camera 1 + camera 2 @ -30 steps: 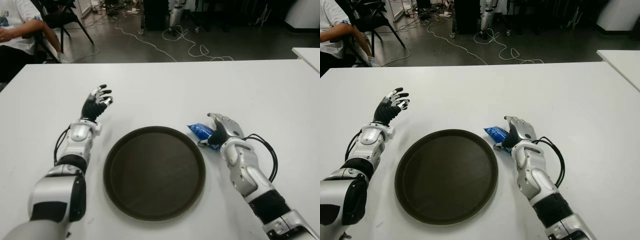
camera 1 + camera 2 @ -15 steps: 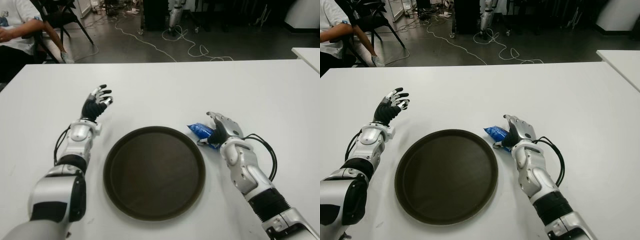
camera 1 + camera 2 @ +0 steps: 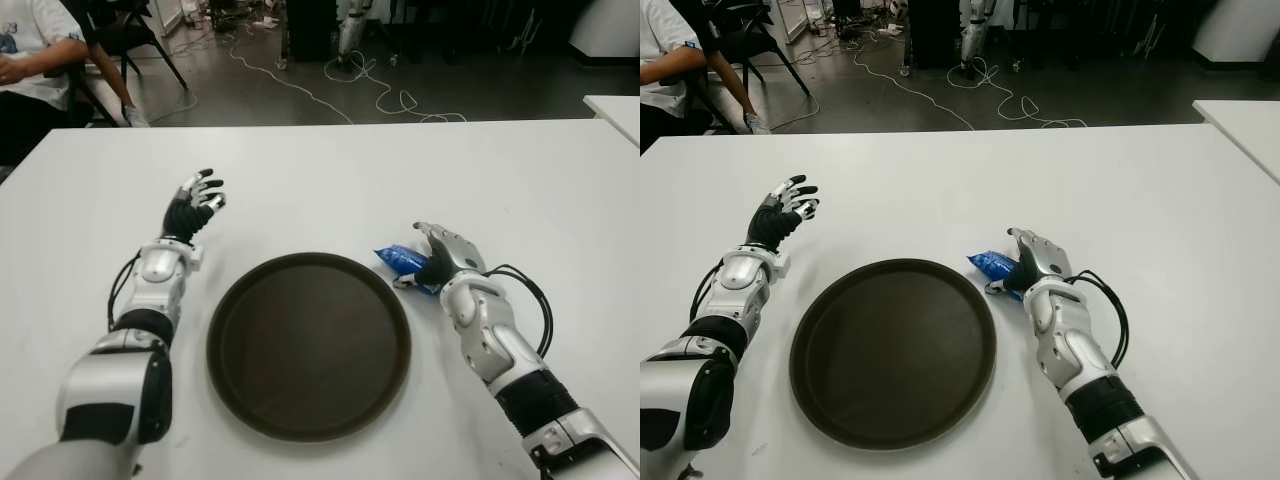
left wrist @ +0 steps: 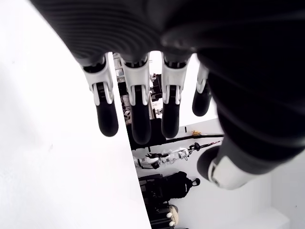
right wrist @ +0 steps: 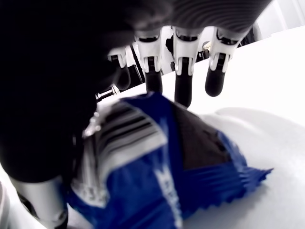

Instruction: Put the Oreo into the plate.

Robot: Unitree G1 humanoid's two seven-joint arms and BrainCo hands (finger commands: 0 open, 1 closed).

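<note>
So the Oreo (image 3: 402, 261), a blue packet, is on the white counter (image 3: 520, 190) just off the right rim of the round dark plate (image 3: 309, 343), not in it. The right hand (image 3: 440, 257) sits right over and against the packet's right end. From the head cameras you mostly get the back of that hand and a blue corner poking out toward the plate, so the contact is hard to judge there.

The right wrist view fills that in: the Oreo (image 5: 157, 176) takes up most of the picture, crimped edge down on the counter, with the thumb low against one side and the fingers (image 5: 182, 78) hanging extended beyond the top of it, tips not touching the wrapper. So it's cupped around the pack but not pinching it, as far as I can see.

The left hand (image 3: 195, 204) is out to the left of the plate, fingers spread and holding nothing. Its wrist view shows those fingers (image 4: 136, 107) straight and apart.

Only the head views show the person (image 3: 35, 50) seated past the counter's far left corner, plus cables (image 3: 330, 85) on the floor.
</note>
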